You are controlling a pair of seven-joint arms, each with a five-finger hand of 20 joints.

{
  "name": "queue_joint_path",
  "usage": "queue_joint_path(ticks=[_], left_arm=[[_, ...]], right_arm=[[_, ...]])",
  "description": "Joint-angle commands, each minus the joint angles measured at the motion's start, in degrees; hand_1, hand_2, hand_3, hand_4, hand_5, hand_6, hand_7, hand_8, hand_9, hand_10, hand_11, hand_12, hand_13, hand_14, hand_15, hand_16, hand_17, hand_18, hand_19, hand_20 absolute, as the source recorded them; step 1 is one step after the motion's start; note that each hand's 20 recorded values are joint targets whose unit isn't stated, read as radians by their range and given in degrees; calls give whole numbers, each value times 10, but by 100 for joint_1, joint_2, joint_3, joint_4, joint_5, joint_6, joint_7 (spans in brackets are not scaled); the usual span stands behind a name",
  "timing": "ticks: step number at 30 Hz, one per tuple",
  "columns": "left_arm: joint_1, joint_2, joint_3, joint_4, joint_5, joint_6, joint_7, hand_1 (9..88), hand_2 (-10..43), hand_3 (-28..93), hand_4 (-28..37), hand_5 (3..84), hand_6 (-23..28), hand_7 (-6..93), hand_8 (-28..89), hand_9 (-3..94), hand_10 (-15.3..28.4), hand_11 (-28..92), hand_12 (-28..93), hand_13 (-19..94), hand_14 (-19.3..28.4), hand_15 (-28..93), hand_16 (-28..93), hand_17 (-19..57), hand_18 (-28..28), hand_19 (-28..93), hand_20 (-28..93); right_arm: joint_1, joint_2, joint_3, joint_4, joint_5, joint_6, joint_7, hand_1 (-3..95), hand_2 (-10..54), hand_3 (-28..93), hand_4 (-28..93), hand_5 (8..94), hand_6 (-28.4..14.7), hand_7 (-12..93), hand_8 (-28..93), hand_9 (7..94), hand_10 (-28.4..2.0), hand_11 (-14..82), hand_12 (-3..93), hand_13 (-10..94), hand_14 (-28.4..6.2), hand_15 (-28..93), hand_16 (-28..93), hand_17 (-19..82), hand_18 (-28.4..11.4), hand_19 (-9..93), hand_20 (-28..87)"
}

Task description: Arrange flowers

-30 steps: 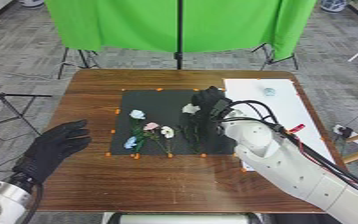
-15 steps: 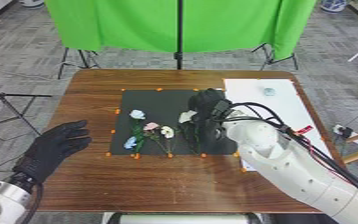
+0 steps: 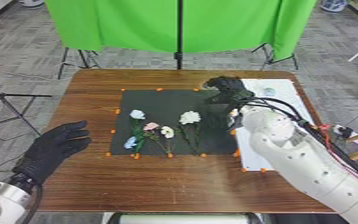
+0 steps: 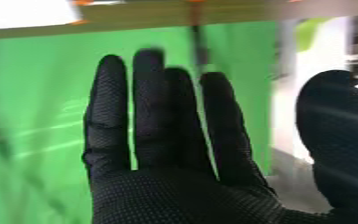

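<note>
In the head view my right hand [image 3: 229,91] is over the border between the dark mat and the white board, open and holding nothing. The right wrist view has the same hand [image 4: 171,145] with its fingers straight and the thumb apart. A large white flower [image 3: 190,117] lies on the mat, left of and nearer than that hand. Farther left on the mat are a small white flower [image 3: 167,132], a pink flower [image 3: 151,126], a pale blue-white flower [image 3: 137,114] and a blue flower [image 3: 130,143]. My left hand [image 3: 58,145] is at the table's left side, its fingers relaxed.
The dark mat [image 3: 162,102] has orange marks along its edges. A white board [image 3: 257,159] covers the table's right part, with a small pale blue-green object [image 3: 269,92] near its far end. A green backdrop [image 3: 131,25] hangs beyond the brown table [image 3: 95,180].
My right hand has moved away from the white flower, outward and to the right toward the board. The large white flower now lies uncovered on the mat. My left hand has kept still.
</note>
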Motion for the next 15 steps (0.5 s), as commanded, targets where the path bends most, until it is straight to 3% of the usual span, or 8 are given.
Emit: queue_joint_path(ticks=[1,5,8,11,15], left_arm=[[88,-13,-17,15,16,-32,-51,250,19,754,-283,318,57,322,-158,262,143,391,135,193,163,554,-66,-95,229,557,84],[74,0,-12,25,14,-37,-53,250,19,755,-283,318,57,322,-158,262,143,392,135,193,163,554,-65,-95,229,558,85],[85,67,5,31,-10,-3,-22,251,19,754,-283,318,57,321,-158,262,142,391,135,193,164,554,-65,-95,229,558,84],[100,77,2,29,-16,1,-10,250,19,754,-283,318,57,321,-158,262,142,390,135,193,164,554,-65,-95,229,557,84],[72,39,7,34,-2,-58,-54,250,18,755,-283,318,57,320,-158,262,142,390,135,193,164,554,-65,-95,229,558,84]], right_arm=[[346,548,263,927,-321,-37,811,170,36,931,-174,230,-41,194,-123,188,-101,106,242,98,-142,208,189,15,-226,501,160],[238,657,515,1169,-252,-339,1100,194,6,922,-205,173,-47,140,-89,123,-96,6,306,54,-162,30,274,-47,-251,483,76],[139,678,676,1228,-96,-701,1206,204,-27,909,-223,161,-48,132,-85,120,-95,-4,310,76,-168,12,281,-50,-255,484,68],[104,598,727,1333,-203,-941,1196,211,-44,911,-241,150,-65,122,-78,127,-117,13,309,138,-147,60,283,-19,-243,497,80],[88,544,651,1403,-205,-756,1041,231,-75,911,-268,152,-74,119,-76,189,-129,95,248,245,-105,259,206,26,-231,503,120]])
